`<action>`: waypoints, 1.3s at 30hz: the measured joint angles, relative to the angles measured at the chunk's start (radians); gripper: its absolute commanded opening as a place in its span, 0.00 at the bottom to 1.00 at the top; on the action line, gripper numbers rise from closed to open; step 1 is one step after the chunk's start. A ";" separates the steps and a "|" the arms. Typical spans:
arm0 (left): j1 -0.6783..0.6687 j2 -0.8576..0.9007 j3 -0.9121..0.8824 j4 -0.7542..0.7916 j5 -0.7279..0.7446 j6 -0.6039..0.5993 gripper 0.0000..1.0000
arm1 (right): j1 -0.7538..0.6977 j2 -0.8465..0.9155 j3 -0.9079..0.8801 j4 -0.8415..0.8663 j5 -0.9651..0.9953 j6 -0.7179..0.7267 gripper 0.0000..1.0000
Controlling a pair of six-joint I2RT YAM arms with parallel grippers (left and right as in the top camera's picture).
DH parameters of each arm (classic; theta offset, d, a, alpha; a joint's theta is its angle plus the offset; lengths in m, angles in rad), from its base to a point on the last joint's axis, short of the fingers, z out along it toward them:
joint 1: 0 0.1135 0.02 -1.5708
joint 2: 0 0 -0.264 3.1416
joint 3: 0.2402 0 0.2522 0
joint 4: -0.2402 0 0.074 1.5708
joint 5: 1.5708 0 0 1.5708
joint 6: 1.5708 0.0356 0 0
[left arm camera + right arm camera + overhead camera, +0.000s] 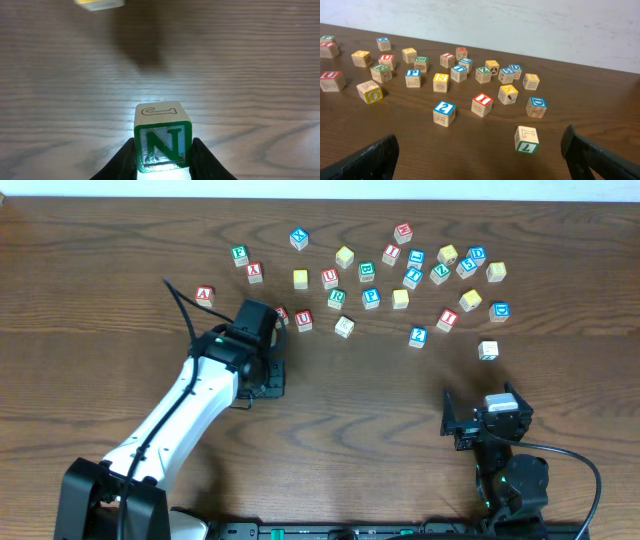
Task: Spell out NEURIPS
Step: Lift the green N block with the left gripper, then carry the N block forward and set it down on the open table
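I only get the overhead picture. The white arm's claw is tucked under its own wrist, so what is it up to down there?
Observer: The left wrist view shows the left gripper shut on the N cube, with the green N facing that camera.
Operator: And the other claw?
Observer: In the right wrist view, the right gripper is open, with nothing between its fingers.
Operator: What's on that lone cube in front of it?
Observer: The lone cube has a green side face there, with what looks like a 7.
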State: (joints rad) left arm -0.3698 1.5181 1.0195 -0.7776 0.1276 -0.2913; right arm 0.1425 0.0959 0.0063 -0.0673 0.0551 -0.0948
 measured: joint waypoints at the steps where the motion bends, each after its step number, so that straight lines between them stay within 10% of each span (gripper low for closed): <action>1: -0.009 0.000 0.000 0.005 0.000 -0.002 0.19 | 0.000 0.000 0.000 0.000 0.000 0.000 0.99; 39: -0.047 0.000 -0.122 0.188 -0.048 -0.071 0.15 | 0.000 0.000 0.000 0.000 0.000 0.000 0.99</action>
State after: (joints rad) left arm -0.4164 1.5181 0.8978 -0.5896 0.0795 -0.3626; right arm 0.1425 0.0959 0.0063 -0.0673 0.0551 -0.0948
